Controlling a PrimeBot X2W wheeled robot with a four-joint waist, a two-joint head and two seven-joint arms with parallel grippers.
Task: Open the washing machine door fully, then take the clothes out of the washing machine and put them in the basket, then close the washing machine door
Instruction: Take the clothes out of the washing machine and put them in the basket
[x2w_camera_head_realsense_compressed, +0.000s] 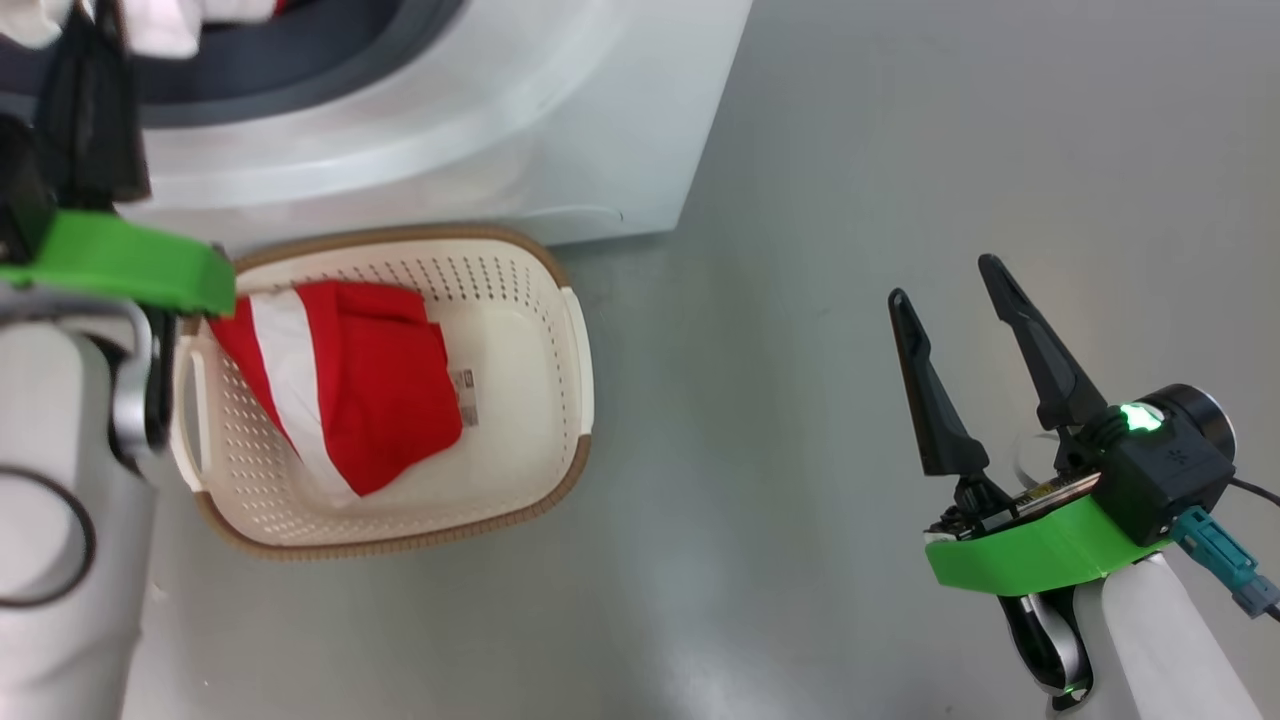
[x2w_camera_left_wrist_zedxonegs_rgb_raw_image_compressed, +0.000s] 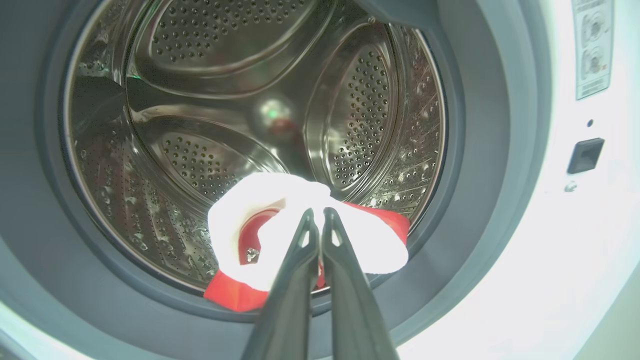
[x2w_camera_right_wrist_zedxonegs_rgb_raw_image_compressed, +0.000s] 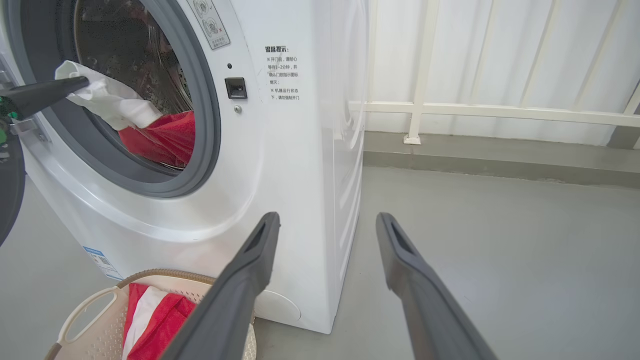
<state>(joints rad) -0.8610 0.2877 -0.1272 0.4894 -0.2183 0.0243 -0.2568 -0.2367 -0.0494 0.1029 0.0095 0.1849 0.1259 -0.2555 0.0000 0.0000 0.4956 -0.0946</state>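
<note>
1. Just at the mouth of the washing machine (x2w_camera_right_wrist_zedxonegs_rgb_raw_image_compressed: 300, 175), the left gripper (x2w_camera_left_wrist_zedxonegs_rgb_raw_image_compressed: 318, 212) is seen with its two dark fingers pinched together on a red and white garment (x2w_camera_left_wrist_zedxonegs_rgb_raw_image_compressed: 227, 225).
2. That garment is draped over the lower lip of the grey gasket (x2w_camera_left_wrist_zedxonegs_rgb_raw_image_compressed: 480, 125). Its white part is stretched out towards the gripper, and its red part is left trailing back into the steel drum (x2w_camera_left_wrist_zedxonegs_rgb_raw_image_compressed: 200, 100).
3. A second garment (x2w_camera_head_realsense_compressed: 380, 380), red with a broad white stripe, is shown lying crumpled in the basket (x2w_camera_head_realsense_compressed: 540, 340), towards its left half.
4. The basket is set on the grey floor (x2w_camera_head_realsense_compressed: 900, 150), just in front of the foot of the machine and below the round opening.
5. The right gripper (x2w_camera_head_realsense_compressed: 943, 280) is held well apart from both machine and basket, over bare floor. Its fingers are spread wide, and nothing is caught between them.
6. A small paper label (x2w_camera_head_realsense_compressed: 463, 395) is seen inside the basket, just beside the second garment.
</note>
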